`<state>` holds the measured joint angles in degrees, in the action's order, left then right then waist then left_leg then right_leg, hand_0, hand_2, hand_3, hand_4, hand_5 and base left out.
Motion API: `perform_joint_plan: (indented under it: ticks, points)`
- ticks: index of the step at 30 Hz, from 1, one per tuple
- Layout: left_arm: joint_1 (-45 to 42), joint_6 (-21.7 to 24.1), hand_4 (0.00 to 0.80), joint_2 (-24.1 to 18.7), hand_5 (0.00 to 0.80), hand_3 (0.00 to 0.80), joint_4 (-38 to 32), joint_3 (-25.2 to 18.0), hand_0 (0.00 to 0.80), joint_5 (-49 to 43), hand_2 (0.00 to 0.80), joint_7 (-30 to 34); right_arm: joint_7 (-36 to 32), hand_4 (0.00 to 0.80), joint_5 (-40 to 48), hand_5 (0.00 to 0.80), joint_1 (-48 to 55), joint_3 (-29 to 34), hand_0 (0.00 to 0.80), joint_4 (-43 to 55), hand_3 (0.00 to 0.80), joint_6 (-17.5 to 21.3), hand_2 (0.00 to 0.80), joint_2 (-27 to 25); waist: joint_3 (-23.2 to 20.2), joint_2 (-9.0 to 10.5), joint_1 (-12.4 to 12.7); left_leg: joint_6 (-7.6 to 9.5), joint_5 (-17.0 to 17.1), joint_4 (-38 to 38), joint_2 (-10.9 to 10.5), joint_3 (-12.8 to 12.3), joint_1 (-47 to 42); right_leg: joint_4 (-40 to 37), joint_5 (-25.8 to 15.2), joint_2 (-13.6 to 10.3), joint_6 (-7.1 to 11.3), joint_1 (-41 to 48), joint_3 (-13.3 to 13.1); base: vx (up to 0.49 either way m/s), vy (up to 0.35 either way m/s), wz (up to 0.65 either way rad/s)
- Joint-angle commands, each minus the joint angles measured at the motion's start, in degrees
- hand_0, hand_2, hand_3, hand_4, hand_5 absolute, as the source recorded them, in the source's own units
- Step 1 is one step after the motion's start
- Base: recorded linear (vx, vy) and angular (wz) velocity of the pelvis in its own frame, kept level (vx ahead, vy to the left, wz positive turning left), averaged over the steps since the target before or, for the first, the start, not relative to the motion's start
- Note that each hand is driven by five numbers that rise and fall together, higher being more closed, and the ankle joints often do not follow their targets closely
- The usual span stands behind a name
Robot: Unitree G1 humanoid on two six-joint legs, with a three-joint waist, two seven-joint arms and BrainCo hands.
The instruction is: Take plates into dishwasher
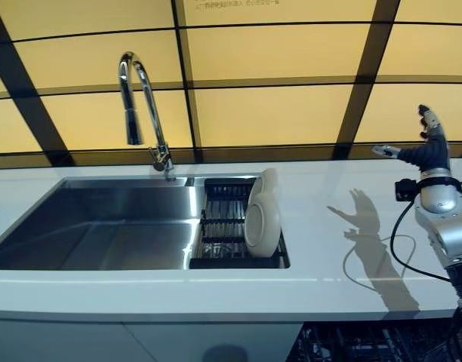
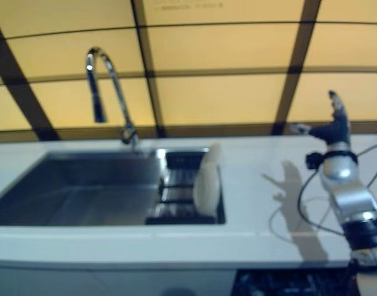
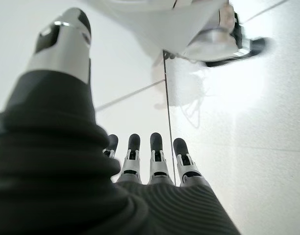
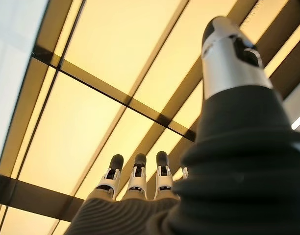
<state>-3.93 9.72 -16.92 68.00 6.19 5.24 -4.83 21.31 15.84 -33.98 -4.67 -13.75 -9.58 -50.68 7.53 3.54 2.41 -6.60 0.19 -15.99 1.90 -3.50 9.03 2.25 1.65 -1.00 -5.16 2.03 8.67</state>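
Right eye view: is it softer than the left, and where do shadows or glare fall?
Yes: the right eye view blurs the plates and faucet; the left eye view shows them crisply. The right hand casts a sharp shadow on the countertop. The left wrist view is washed out with glare beyond the left hand.

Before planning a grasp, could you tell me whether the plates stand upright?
Upright: the plates stand on edge in the black rack inside the sink.

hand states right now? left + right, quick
Left robot hand: open, fingers straight, holding nothing.
Right robot hand: open, raised above the counter, holding nothing; plates untouched in the sink rack.
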Motion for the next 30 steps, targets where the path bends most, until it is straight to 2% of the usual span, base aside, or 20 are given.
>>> perform_joint_plan:
  ticks: [1,4,7,8,9,11,15,17,19,20,22,23,26,27,29,30]
  points:
    - [-0.2,0.63,0.0,-2.65,0.0,0.0,-3.31,2.84,0.0,0.09,0.0,-2.19,0.86,0.0,-1.73,0.0,-6.24,-0.09,0.0,0.17,0.0,2.92,0.0,-0.71,2.6,-0.54,5.08,0.73,12.68,8.83,-2.0,1.58,4.91,-1.49,0.16,1.56,6.65,9.08,-6.57,0.372,0.003,-0.45]
    - [-1.19,0.18,0.0,-2.64,0.0,0.0,-3.6,2.98,0.0,1.55,0.0,-2.65,-1.46,0.0,-0.53,0.0,-6.24,-0.07,0.0,-1.69,0.0,4.85,0.0,-1.75,3.09,-0.67,6.82,0.27,16.06,12.17,-2.14,1.53,7.42,-3.05,1.61,2.96,6.08,13.03,-10.34,0.332,0.036,-0.33]
    - [-1.15,0.07,0.0,-2.58,0.0,0.0,-3.07,2.88,0.0,2.7,0.0,-2.42,-3.12,0.0,0.33,0.0,-6.16,0.07,0.0,-2.19,0.0,5.78,0.0,-2.86,3.38,-0.23,7.39,0.83,15.18,10.33,-2.41,1.21,8.71,-3.42,2.65,2.88,6.01,14.18,-11.8,0.175,0.077,-0.37]
    - [-0.88,-0.08,0.0,-2.58,0.0,0.0,-2.97,2.67,0.0,2.97,0.0,-2.37,-3.45,0.0,0.81,0.0,-6.2,0.0,0.0,-2.45,0.0,6.41,0.0,-3.03,3.28,0.17,7.38,1.51,13.38,10.42,-2.42,0.99,8.32,-3.36,2.9,2.4,6.24,13.96,-11.75,0.101,0.108,-0.27]
    - [0.53,-0.28,0.0,-2.76,0.0,0.0,-1.98,2.8,0.0,3.84,0.0,-2.27,-3.93,0.0,0.96,0.0,-5.58,0.35,0.0,-2.38,0.0,7.38,0.0,-2.79,3.25,1.37,6.97,3.23,8.94,8.62,-2.29,-1.63,8.27,-2.7,3.51,0.62,7.02,13.26,-10.13,0.099,0.114,-0.16]
    - [2.15,-0.37,0.0,-2.96,0.0,0.0,-1.83,2.49,0.0,3.79,0.0,-2.26,-4.08,0.0,1.27,0.0,-3.1,1.91,0.0,-1.27,0.0,8.53,0.0,-2.48,3.05,2.58,7.02,4.45,6.36,6.62,-2.39,-2.75,8.77,-1.93,4.24,-1.05,8.36,13.36,-8.76,0.094,0.085,0.0]
    - [3.56,0.57,0.0,-3.5,0.0,0.0,-2.22,2.03,0.0,4.22,0.0,-2.7,-4.08,0.0,2.42,0.0,1.57,4.91,0.0,1.17,0.0,9.46,0.0,-1.6,1.6,4.16,7.31,6.33,5.11,7.42,-3.41,-1.56,7.54,2.32,3.59,-3.61,10.93,12.17,-6.28,0.155,0.095,-0.18]
    - [3.72,1.21,0.0,-3.79,0.0,0.0,-1.98,2.07,0.0,3.74,0.0,-2.84,-4.82,0.0,2.81,0.0,2.43,5.6,0.0,1.22,0.0,9.51,0.0,-1.23,0.53,4.64,7.43,7.3,4.96,8.74,-4.01,-1.2,6.44,6.49,0.58,-5.24,12.23,11.52,-5.25,0.178,0.14,0.6]
    - [3.86,1.66,0.0,-4.16,0.0,0.0,-2.01,2.21,0.0,3.45,0.0,-2.74,-5.82,0.0,3.0,0.0,3.06,5.69,0.0,1.08,0.0,9.41,0.0,-0.64,-0.3,4.35,7.1,8.35,4.57,10.89,-4.39,-1.57,3.92,14.55,-4.4,-6.95,13.96,8.26,-3.52,0.176,0.202,-0.08]
    - [3.9,1.62,0.0,-4.24,0.0,0.0,-2.2,2.26,0.0,3.21,0.0,-2.7,-6.35,0.0,3.32,0.0,3.38,5.66,0.0,0.95,0.0,9.29,0.0,-0.43,-0.55,3.63,6.81,8.71,4.43,11.93,-4.22,-1.7,2.31,19.59,-6.7,-7.41,14.26,6.2,-3.01,0.171,0.226,0.06]
    - [4.16,1.18,0.0,-4.45,0.0,0.0,-2.98,2.69,0.0,3.09,0.0,-2.65,-7.27,0.0,4.24,0.0,3.8,5.41,0.0,0.73,0.0,8.77,0.0,-0.15,-0.57,1.56,5.92,9.2,3.78,13.98,-3.22,-2.03,-1.38,29.29,-8.49,-8.04,14.03,0.76,-1.97,0.167,0.252,0.07]
    - [4.37,0.9,0.0,-4.51,0.0,0.0,-3.35,2.93,0.0,3.15,0.0,-2.74,-7.53,0.0,4.3,0.0,3.66,5.3,0.0,0.42,0.0,8.53,0.0,0.03,-0.42,1.17,5.65,9.3,3.55,14.7,-3.12,-2.24,-2.61,30.36,-8.46,-8.61,13.85,-0.97,-1.09,0.153,0.181,-0.25]
    - [5.08,0.18,0.0,-4.75,0.0,0.0,-4.01,3.28,0.0,3.45,0.0,-3.1,-7.73,0.0,4.09,0.0,1.68,4.3,0.0,-1.24,0.0,7.89,0.0,0.12,-0.09,1.08,5.21,8.86,3.35,16.76,-2.87,-2.59,-5.54,25.47,-7.26,-9.96,13.36,-3.27,1.25,0.141,-0.043,-0.64]
    - [5.5,-0.32,0.0,-5.0,0.0,0.0,-4.2,3.15,0.0,3.69,0.0,-3.36,-7.87,0.0,4.58,0.0,-0.01,3.58,0.0,-2.04,0.0,7.59,0.0,-0.1,0.2,1.39,4.85,8.13,3.21,18.06,-2.52,-2.62,-7.21,19.14,-6.33,-10.2,13.25,-3.78,2.96,0.125,-0.191,-0.57]
    - [5.91,-0.9,0.0,-5.36,0.0,0.0,-4.24,2.84,0.0,3.95,0.0,-3.47,-7.99,0.0,5.51,0.0,-1.35,2.93,0.0,-2.57,0.0,7.48,0.0,-0.22,0.61,1.67,4.31,7.24,2.98,19.16,-1.9,-2.5,-8.83,12.77,-5.46,-9.73,13.24,-4.49,4.18,0.106,-0.201,-0.37]
    - [6.08,-1.18,0.0,-5.53,0.0,0.0,-4.21,2.64,0.0,4.23,0.0,-3.64,-8.07,0.0,6.0,0.0,-2.02,2.62,0.0,-2.64,0.0,7.47,0.0,-0.29,0.82,2.0,3.74,6.78,2.73,19.62,-1.63,-2.31,-9.61,8.64,-5.06,-8.69,13.31,-4.88,4.2,0.077,-0.184,-0.32]
